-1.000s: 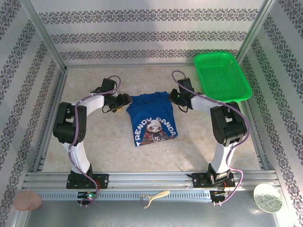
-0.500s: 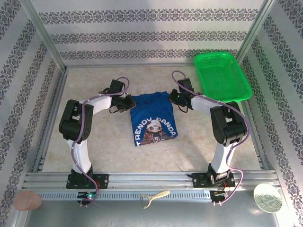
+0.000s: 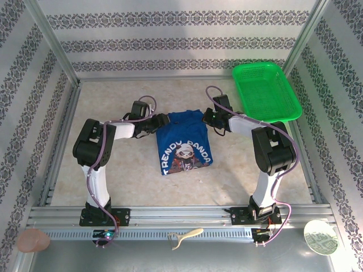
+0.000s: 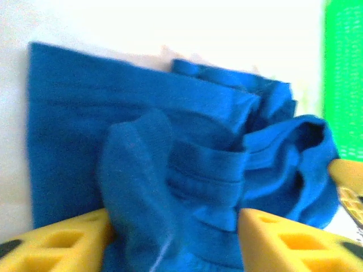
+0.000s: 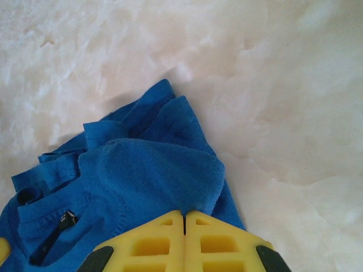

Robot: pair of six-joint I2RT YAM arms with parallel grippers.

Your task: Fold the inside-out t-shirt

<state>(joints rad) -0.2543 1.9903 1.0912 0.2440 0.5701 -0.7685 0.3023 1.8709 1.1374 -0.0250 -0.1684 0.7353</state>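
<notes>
Currently, first fold: right gripper [image 5: 184,218] pinching shirt [image 3: 184,141] towards table's far edge; left gripper [image 4: 173,226] agape astride cloth, opening wider.

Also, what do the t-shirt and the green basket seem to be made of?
The t-shirt: soft matte knit cloth, perhaps cotton; it bunches in folds and has stitched hems. The green basket: probably rigid plastic, slightly glossy, with a fine moulded mesh.

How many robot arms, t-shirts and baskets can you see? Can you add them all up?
Robot arms: 2, the left arm and the right arm
T-shirts: 1, the blue t-shirt
Baskets: 1, the green basket
Total: 4
</notes>
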